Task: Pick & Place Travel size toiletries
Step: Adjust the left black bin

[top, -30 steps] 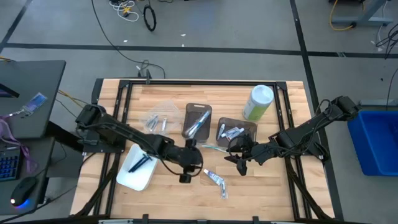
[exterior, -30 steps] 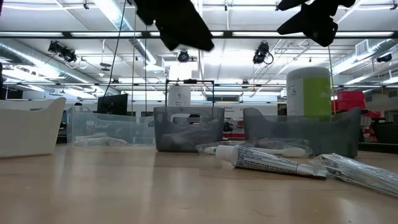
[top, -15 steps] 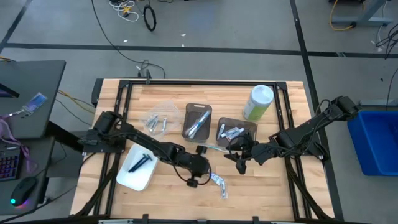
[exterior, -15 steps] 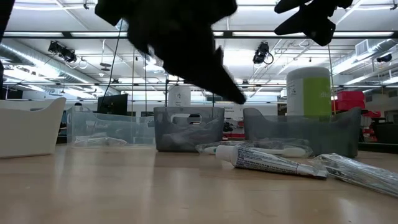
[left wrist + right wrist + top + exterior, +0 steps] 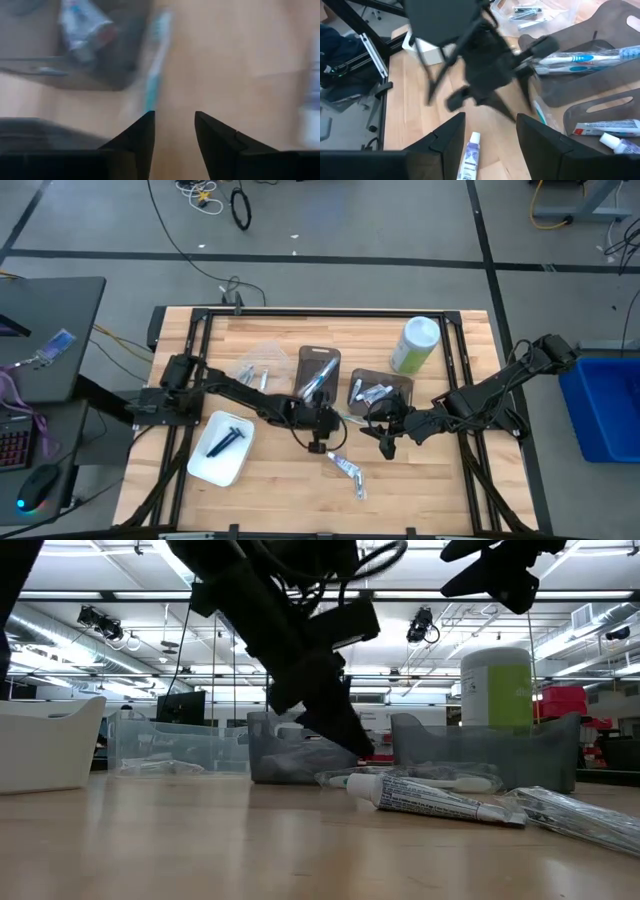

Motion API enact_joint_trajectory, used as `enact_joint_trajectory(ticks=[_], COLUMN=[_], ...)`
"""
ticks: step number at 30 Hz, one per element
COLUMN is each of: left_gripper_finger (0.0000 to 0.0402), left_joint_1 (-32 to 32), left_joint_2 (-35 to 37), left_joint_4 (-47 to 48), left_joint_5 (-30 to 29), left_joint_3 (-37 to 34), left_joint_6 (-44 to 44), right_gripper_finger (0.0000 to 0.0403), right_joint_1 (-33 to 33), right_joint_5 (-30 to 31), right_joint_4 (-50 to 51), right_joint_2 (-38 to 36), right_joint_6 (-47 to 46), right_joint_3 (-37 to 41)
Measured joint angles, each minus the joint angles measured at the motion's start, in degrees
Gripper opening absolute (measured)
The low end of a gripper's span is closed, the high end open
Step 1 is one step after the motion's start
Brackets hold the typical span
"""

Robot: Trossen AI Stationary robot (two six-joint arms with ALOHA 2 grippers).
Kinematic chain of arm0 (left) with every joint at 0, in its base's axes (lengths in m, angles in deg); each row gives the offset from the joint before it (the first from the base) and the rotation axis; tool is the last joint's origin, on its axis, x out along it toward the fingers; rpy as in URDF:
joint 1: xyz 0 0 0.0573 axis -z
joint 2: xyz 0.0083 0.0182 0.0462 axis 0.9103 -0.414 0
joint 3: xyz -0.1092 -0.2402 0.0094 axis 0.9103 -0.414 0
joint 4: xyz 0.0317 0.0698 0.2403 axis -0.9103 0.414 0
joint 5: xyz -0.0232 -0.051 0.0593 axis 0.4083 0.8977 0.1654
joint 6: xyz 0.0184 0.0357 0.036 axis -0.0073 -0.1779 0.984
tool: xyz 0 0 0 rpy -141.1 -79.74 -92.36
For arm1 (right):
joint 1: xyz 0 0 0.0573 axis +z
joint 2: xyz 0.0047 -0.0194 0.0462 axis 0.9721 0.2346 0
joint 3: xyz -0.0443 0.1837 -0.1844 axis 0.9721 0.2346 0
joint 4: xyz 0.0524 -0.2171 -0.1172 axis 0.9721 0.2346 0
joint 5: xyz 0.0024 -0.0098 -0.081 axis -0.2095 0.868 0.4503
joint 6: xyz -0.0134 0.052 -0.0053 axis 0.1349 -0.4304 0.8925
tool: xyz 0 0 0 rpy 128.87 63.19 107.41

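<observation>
My left gripper (image 5: pixel 325 435) (image 5: pixel 174 120) hangs open and low over the middle of the table, just short of a slim light-blue toothbrush (image 5: pixel 348 418) (image 5: pixel 156 65) that lies flat on the wood beside the dark bins. My right gripper (image 5: pixel 386 444) (image 5: pixel 492 127) hovers open to the right of it, higher up. A white-and-blue tube (image 5: pixel 343 466) (image 5: pixel 430 800) and a silvery packet (image 5: pixel 359 486) (image 5: pixel 580 815) lie flat nearer the table's front edge. More toothbrushes (image 5: pixel 590 57) and tubes (image 5: pixel 602 135) sit inside two dark bins.
A white bin (image 5: pixel 205 465) holds a dark razor. A clear bin (image 5: pixel 262 352) holds small packets. Two dark bins (image 5: pixel 335 358) (image 5: pixel 405 385) sit mid-table. The tall green canister (image 5: pixel 415 343) stands at the far right. Bare wood lies along the near edge.
My left gripper has swung from the near-middle of the table toward the right, then toward the far edge, and come down low beside the loose toothbrush. My right arm has kept still, and no object has moved.
</observation>
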Motion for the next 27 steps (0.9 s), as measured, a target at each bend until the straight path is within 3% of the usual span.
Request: enact_joint_trajectory(ticks=[10, 12, 19, 27], left_gripper_finger=[0.0165, 0.0165, 0.0162, 0.0162], left_joint_1=[-7.1, -8.2, -8.5, -7.9], left_joint_2=[0.1, 0.1, 0.0, 0.0], left_joint_4=[2.2, 1.9, 1.0, 2.8], left_joint_5=[-2.1, 0.1, 16.7, 14.5], left_joint_3=[0.1, 0.1, 0.0, 0.0], left_joint_6=[2.3, 1.7, 0.0, -1.7], right_gripper_finger=[0.0187, 0.0188, 0.0186, 0.0186], right_joint_1=[0.0, 0.0, 0.0, 0.0], right_joint_5=[0.0, 0.0, 0.0, 0.0], right_joint_4=[0.2, 0.2, 0.2, 0.2], right_joint_2=[0.0, 0.0, 0.0, 0.0], right_joint_6=[0.0, 0.0, 1.2, 1.5], right_joint_3=[0.0, 0.0, 0.0, 0.0])
